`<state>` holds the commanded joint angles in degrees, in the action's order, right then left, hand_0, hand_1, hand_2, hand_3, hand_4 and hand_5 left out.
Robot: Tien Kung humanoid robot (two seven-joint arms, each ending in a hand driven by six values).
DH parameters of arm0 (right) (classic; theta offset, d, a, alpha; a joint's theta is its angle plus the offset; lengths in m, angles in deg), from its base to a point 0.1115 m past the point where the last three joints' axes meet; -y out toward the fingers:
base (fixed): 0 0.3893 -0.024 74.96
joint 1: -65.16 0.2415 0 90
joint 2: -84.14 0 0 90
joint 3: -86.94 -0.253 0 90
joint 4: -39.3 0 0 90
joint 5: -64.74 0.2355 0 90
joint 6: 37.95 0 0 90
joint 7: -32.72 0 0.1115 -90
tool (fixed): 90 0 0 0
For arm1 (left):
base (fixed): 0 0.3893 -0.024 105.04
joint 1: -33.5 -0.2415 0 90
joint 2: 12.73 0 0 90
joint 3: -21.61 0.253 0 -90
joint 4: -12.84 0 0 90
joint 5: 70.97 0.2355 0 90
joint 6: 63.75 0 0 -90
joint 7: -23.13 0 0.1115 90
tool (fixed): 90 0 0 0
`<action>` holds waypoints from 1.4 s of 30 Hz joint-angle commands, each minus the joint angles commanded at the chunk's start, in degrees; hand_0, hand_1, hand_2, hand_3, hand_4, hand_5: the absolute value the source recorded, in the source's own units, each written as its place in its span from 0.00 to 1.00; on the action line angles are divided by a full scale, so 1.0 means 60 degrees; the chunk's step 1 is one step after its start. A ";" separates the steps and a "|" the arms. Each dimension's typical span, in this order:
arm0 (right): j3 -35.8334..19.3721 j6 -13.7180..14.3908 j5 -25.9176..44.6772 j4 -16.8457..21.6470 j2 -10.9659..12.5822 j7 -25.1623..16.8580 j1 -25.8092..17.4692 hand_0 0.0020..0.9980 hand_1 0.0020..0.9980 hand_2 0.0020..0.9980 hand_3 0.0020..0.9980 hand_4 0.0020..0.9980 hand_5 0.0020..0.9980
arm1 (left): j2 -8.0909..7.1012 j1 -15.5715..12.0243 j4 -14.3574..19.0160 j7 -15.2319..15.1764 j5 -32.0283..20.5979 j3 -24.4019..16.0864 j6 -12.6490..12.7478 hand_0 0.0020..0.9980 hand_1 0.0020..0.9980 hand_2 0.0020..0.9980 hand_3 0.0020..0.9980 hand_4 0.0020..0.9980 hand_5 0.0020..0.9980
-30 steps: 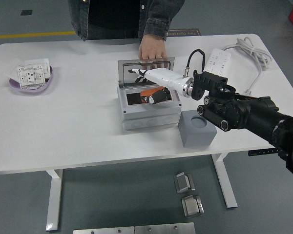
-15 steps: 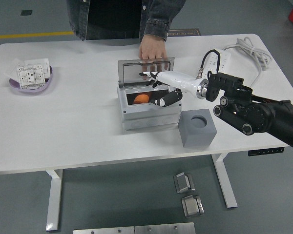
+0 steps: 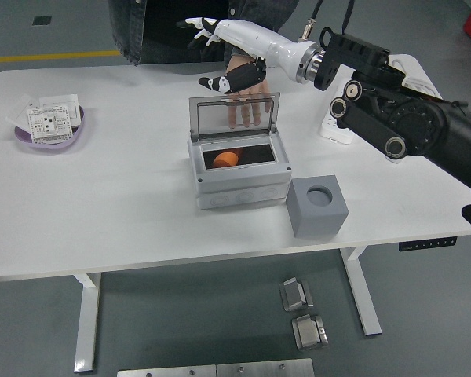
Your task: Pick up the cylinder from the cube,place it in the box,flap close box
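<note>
While the orange cylinder [image 3: 226, 159] lay inside the open grey plastic box [image 3: 239, 177], the white right hand [image 3: 226, 49] hovered above the upright clear lid [image 3: 234, 115], fingers spread, holding nothing. A person's hand [image 3: 246, 96] rested behind the lid. The grey cube [image 3: 318, 206] stood just beside the box.

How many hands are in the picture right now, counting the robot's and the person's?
2. The right robot hand is raised above and behind the open box, fingers spread, holding nothing. A person's hand rests on the table behind the box's lid. The left arm is out of view.
</note>
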<state>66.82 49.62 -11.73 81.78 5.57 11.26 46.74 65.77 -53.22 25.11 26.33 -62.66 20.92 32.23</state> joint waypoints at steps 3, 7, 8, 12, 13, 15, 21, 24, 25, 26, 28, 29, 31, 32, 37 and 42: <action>0.0726 -0.0191 0.0799 -0.0867 -0.0390 -0.0021 0.0293 0.70 0.67 0.77 0.95 0.70 0.21 | -0.0103 0.0157 0.0034 -0.0034 -0.0020 0.0067 0.0017 0.71 0.65 0.52 0.61 0.62 0.27; 0.1663 -0.0324 0.1835 -0.1892 -0.0675 -0.0039 0.0504 0.70 0.67 0.77 0.94 0.70 0.22 | -0.0197 0.0301 0.0064 -0.0050 0.0088 -0.0003 0.0025 0.71 0.65 0.52 0.61 0.62 0.28; 0.1909 -0.0342 0.2097 -0.2134 -0.0735 -0.0049 0.0545 0.70 0.67 0.77 0.94 0.70 0.22 | -0.0216 0.0330 0.0068 -0.0050 0.0102 -0.0005 0.0024 0.71 0.65 0.52 0.61 0.62 0.28; 0.2452 -0.0612 0.2732 -0.3004 -0.0879 0.0130 0.0589 0.71 0.67 0.77 0.94 0.71 0.23 | -0.0268 0.0421 0.0083 -0.0038 0.0169 -0.0033 0.0007 0.71 0.65 0.52 0.61 0.62 0.28; 0.2396 -0.0701 0.2670 -0.3208 -0.0897 0.0195 0.0585 0.71 0.67 0.77 0.94 0.71 0.23 | -0.0276 0.0436 0.0089 -0.0035 0.0190 -0.0051 0.0002 0.71 0.65 0.52 0.61 0.62 0.28; 0.1996 -0.0976 0.2246 -0.3585 -0.0928 0.0382 0.0548 0.71 0.67 0.77 0.94 0.71 0.23 | -0.0292 0.0467 0.0101 -0.0030 0.0265 -0.0110 -0.0004 0.71 0.65 0.52 0.61 0.62 0.28; 0.1171 -0.1282 0.1393 -0.3930 -0.0925 0.0597 0.0328 0.73 0.68 0.77 0.94 0.72 0.26 | -0.0290 0.0498 0.0119 -0.0032 0.0383 -0.0202 0.0002 0.71 0.65 0.52 0.61 0.62 0.28; 0.1186 -0.1226 0.1446 -0.3861 -0.0907 0.0569 0.0173 0.74 0.68 0.77 0.94 0.71 0.26 | -0.0268 0.0494 0.0121 -0.0035 0.0389 -0.0203 0.0006 0.71 0.65 0.52 0.60 0.62 0.28; 0.1222 -0.1196 0.1479 -0.3820 -0.0903 0.0548 0.0108 0.74 0.68 0.77 0.94 0.71 0.26 | -0.0257 0.0491 0.0122 -0.0037 0.0391 -0.0203 0.0007 0.71 0.65 0.52 0.60 0.62 0.28; 0.1259 -0.1170 0.1501 -0.3775 -0.0900 0.0528 0.0048 0.74 0.68 0.77 0.94 0.71 0.26 | -0.0248 0.0489 0.0123 -0.0037 0.0395 -0.0203 0.0007 0.71 0.65 0.52 0.60 0.62 0.28; 0.1347 -0.1121 0.1543 -0.3673 -0.0890 0.0486 -0.0072 0.74 0.68 0.77 0.94 0.71 0.26 | -0.0234 0.0486 0.0129 -0.0040 0.0421 -0.0225 0.0009 0.71 0.65 0.52 0.60 0.62 0.28; 0.1409 -0.1087 0.1574 -0.3607 -0.0880 0.0457 -0.0141 0.73 0.67 0.76 0.93 0.71 0.27 | -0.0228 0.0483 0.0135 -0.0041 0.0455 -0.0258 0.0010 0.71 0.65 0.52 0.60 0.62 0.28; 0.1551 -0.1011 0.1650 -0.3473 -0.0853 0.0391 -0.0267 0.73 0.67 0.76 0.93 0.71 0.27 | -0.0221 0.0476 0.0145 -0.0044 0.0523 -0.0326 0.0012 0.71 0.65 0.52 0.60 0.62 0.28; 0.1608 -0.0980 0.1687 -0.3419 -0.0839 0.0365 -0.0311 0.73 0.67 0.76 0.93 0.71 0.27 | -0.0219 0.0474 0.0150 -0.0045 0.0548 -0.0351 0.0013 0.71 0.65 0.52 0.60 0.62 0.28; 0.2041 -0.0749 0.1944 -0.3048 -0.0696 0.0185 -0.0511 0.73 0.67 0.76 0.93 0.72 0.28 | -0.0205 0.0448 0.0167 -0.0061 0.0646 -0.0464 0.0028 0.71 0.65 0.52 0.60 0.62 0.27; 0.2744 -0.0236 0.2328 -0.2451 -0.0407 -0.0094 -0.0603 0.73 0.67 0.75 0.92 0.72 0.29 | -0.0200 0.0374 0.0174 -0.0074 0.0737 -0.0585 0.0043 0.71 0.65 0.52 0.60 0.62 0.27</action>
<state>83.28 48.21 2.24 67.07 3.13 10.69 43.12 64.57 -50.97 26.15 25.88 -58.24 17.41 32.49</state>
